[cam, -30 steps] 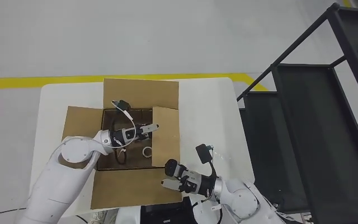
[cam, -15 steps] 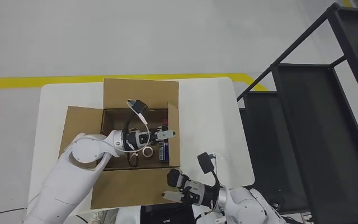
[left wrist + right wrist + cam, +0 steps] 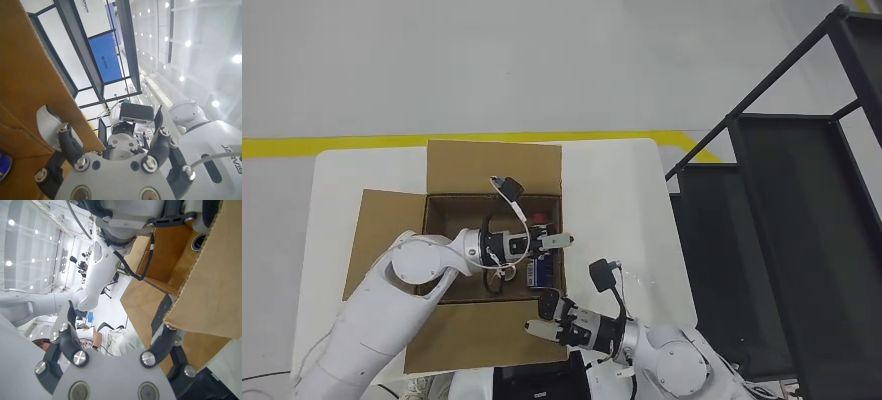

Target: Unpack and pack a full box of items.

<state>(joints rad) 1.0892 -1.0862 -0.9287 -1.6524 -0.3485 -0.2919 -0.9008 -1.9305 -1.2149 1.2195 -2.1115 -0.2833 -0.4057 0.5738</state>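
While the box (image 3: pixel 492 165) sits open on the bench (image 3: pixel 612 180) with a blue can (image 3: pixel 536 270) inside, the left end effector (image 3: pixel 560 240) straddles its right flap (image 3: pixel 28 66), spread. The right end effector (image 3: pixel 538 326), also spread, hovers nearby. Unpacking looks barely begun.

Box (image 3: pixel 492 165): plain brown corrugated cardboard, matt and uncoated. Cut edges show the fluting, rough and slightly frayed at one flap corner.
Table (image 3: pixel 612 190): white top, smooth, matt.
Left gripper (image 3: pixel 562 240): fingers (image 3: pixel 45 119) are glossy white plastic shells on matt black links, with bright metal screws. Wrist plate (image 3: pixel 117 176) is grey with a satin finish and looks like metal.
Right gripper (image 3: pixel 537 326): same build. Finger pad (image 3: pixel 160 311) is black, ribbed and rubbery.
Cable (image 3: pixel 149 256): black braided sleeve, cloth-like.
Can (image 3: pixel 538 270) in the box: blue, glossy skin.
Rack (image 3: pixel 802 200) beside the table: black metal, matt.
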